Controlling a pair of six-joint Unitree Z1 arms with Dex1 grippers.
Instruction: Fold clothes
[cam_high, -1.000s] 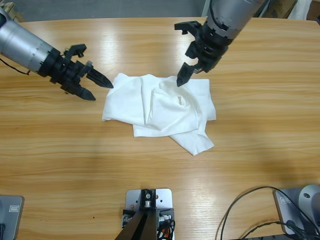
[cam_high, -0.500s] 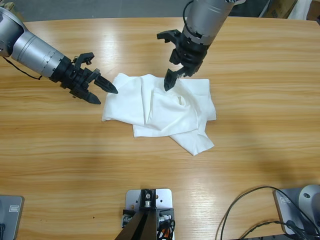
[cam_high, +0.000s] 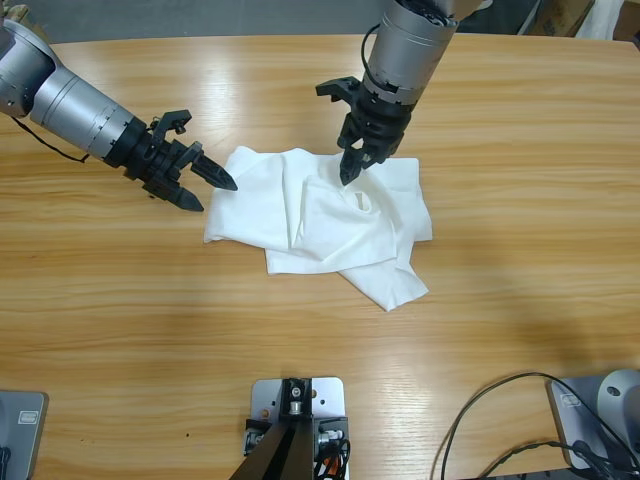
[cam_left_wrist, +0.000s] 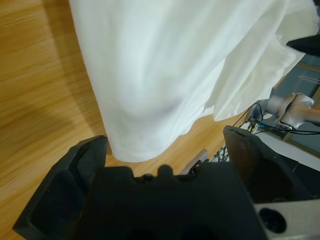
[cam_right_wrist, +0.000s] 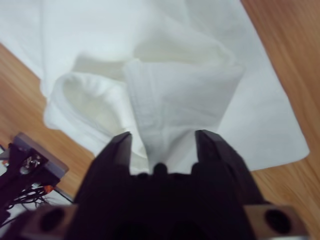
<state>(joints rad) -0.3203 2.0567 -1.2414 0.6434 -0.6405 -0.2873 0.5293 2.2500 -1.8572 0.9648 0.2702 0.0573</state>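
The clothes, a white T-shirt (cam_high: 320, 215), lie crumpled mid-table with the neck label (cam_high: 360, 200) showing. My left gripper (cam_high: 220, 197) is open at the shirt's left edge. In the left wrist view the white cloth (cam_left_wrist: 165, 75) fills the space ahead of the left gripper (cam_left_wrist: 165, 137), whose jaws are spread wide. My right gripper (cam_high: 350, 175) comes down from the top onto the shirt's upper middle. In the right wrist view the right gripper (cam_right_wrist: 162, 137) is open, its jaws on either side of a raised fold of the shirt (cam_right_wrist: 175, 85).
Bare wooden table (cam_high: 120, 300) surrounds the shirt on all sides. Black cables (cam_high: 480, 420) loop at the near right corner. The far table edge runs close behind both arms.
The right gripper swung left and came down onto the shirt's upper fold. The left gripper slid right, closer to the shirt's left edge. The shirt has not moved.
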